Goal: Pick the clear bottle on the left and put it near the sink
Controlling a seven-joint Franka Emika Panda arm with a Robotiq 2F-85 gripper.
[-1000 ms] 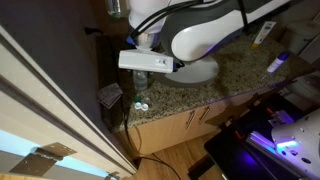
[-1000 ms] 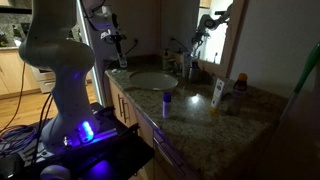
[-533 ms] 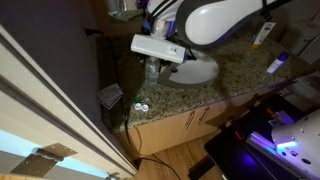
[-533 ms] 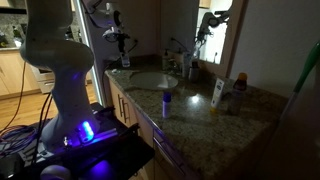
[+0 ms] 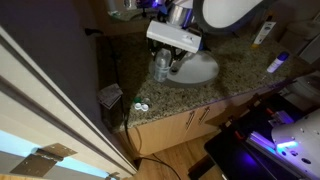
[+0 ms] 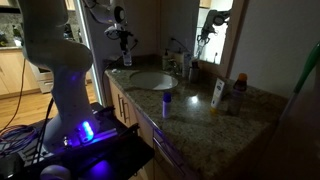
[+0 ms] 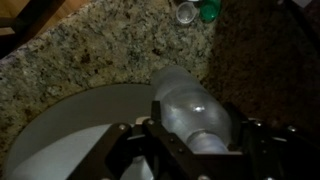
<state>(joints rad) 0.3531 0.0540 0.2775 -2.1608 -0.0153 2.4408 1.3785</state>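
Clear plastic, the bottle (image 7: 192,108) is held clamped in the gripper (image 7: 196,138), apparently upright, over the sink (image 7: 70,130) rim.

white sink (image 7: 70,128), speckled brown countertop (image 7: 105,45)

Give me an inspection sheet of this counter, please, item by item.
Surface: speckled granite countertop, dimly lit.
Job's things: clear bottle gripped beside the rim of the white sink; contact with the counter unclear.
Clutter: metal cup and green cap on the counter; white bottle and red-capped bottle farther along.
Grippers: gripper shut on the clear bottle.
Cables: loose cables on the floor by the glowing robot base.
Surroundings: faucet by the sink, wooden cabinets below.
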